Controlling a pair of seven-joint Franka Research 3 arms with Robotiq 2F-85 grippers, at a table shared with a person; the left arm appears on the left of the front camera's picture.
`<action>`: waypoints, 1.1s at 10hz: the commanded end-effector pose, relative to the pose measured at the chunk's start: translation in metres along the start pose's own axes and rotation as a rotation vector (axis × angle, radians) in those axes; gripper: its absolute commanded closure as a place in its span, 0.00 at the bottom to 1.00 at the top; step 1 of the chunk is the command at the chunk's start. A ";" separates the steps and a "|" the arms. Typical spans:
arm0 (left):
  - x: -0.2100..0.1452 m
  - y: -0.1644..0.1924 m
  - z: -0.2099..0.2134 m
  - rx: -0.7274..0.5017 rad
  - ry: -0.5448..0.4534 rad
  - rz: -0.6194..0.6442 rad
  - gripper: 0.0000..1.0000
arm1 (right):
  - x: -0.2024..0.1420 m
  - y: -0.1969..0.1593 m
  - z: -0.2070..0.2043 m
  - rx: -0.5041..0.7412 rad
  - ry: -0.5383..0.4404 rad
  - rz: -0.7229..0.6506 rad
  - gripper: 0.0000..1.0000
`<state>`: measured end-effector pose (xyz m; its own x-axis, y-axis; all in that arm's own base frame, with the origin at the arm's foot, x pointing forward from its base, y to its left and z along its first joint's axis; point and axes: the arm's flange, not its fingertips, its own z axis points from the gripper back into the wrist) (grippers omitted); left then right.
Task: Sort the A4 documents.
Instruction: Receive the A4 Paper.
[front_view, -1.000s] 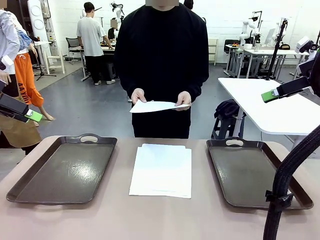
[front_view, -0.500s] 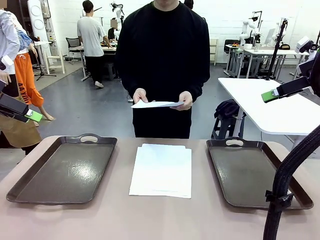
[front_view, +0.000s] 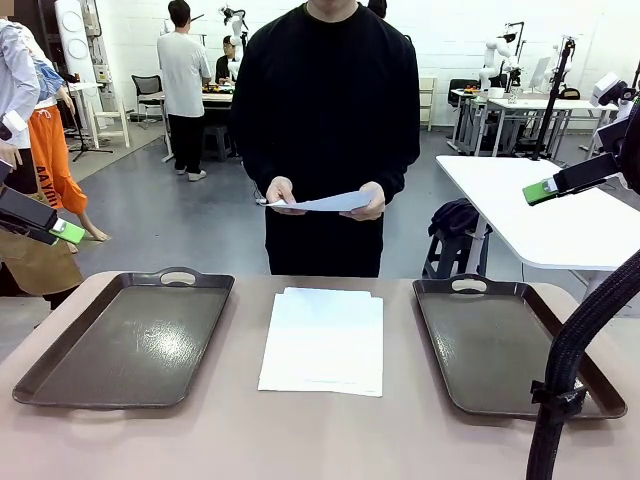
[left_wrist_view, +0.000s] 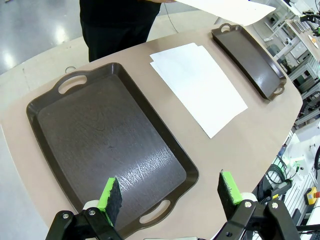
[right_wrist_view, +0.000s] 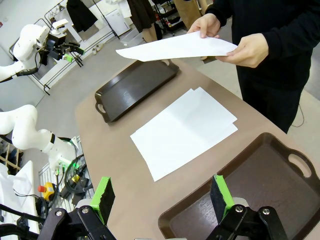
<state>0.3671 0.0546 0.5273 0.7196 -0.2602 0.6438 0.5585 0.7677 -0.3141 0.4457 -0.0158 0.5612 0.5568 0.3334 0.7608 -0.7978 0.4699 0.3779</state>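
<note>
A stack of white A4 documents (front_view: 323, 339) lies on the table between two dark brown trays; it also appears in the left wrist view (left_wrist_view: 198, 85) and the right wrist view (right_wrist_view: 183, 129). Across the table a person holds one more sheet (front_view: 322, 203) in both hands at waist height, also seen from the right wrist (right_wrist_view: 176, 47). My left gripper (front_view: 48, 226) hangs open at the far left, above the left tray (left_wrist_view: 100, 140). My right gripper (front_view: 555, 184) hangs open at the far right, above the right tray (right_wrist_view: 250, 192). Nothing is between either pair of fingers.
The left tray (front_view: 125, 338) and right tray (front_view: 505, 345) lie with their floors bare. A black cable sleeve (front_view: 570, 360) rises at the front right. A white table (front_view: 540, 205) stands behind on the right. Other people stand farther off.
The person has tilted the held sheet flatter and lifted it slightly. Both arms have stayed still.
</note>
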 end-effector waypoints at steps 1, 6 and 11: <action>0.000 0.001 0.000 -0.012 -0.005 -0.001 0.00 | 0.000 0.001 -0.001 0.005 -0.001 0.001 0.00; 0.000 0.001 0.000 -0.012 -0.005 -0.001 0.00 | 0.000 0.001 -0.001 0.005 -0.001 0.001 0.00; 0.000 0.001 0.000 -0.012 -0.005 -0.001 0.00 | 0.000 0.001 -0.001 0.005 -0.001 0.001 0.00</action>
<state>0.3671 0.0545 0.5273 0.7197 -0.2603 0.6437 0.5586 0.7677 -0.3141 0.4457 -0.0158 0.5612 0.5568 0.3334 0.7608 -0.7977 0.4699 0.3779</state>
